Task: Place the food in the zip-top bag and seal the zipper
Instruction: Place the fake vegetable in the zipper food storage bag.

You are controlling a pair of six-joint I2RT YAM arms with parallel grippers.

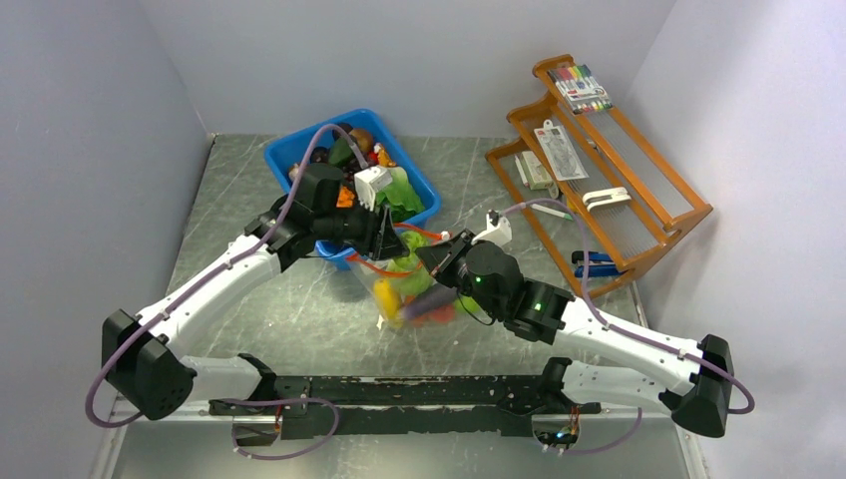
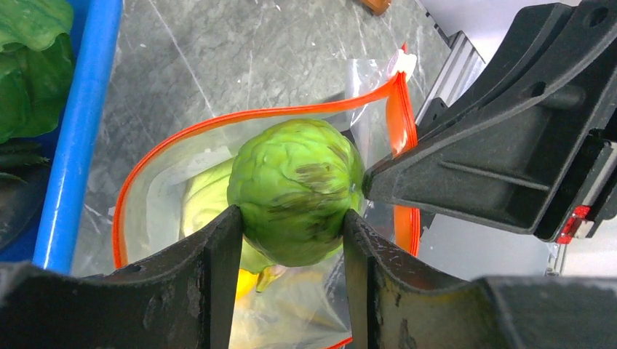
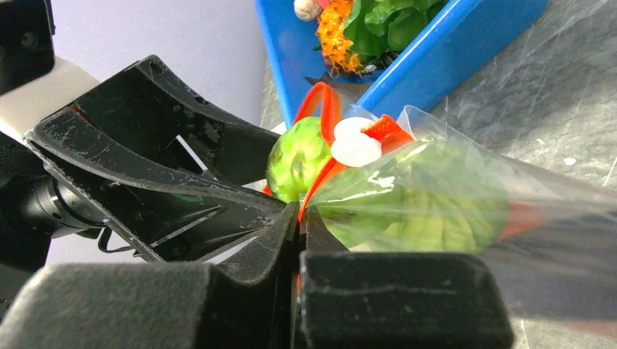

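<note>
My left gripper is shut on a green cabbage-like ball and holds it over the open mouth of the clear zip-top bag. The red-orange zipper curves round the mouth. A paler green piece and a yellow piece lie inside the bag. My right gripper is shut on the zipper strip beside its white slider, holding the mouth open. In the top view the bag sits mid-table between both grippers, with yellow, green and purple food inside.
A blue bin with several more toy foods stands at the back, just behind the bag; its wall shows in the left wrist view. An orange wooden rack with pens and tools stands at the back right.
</note>
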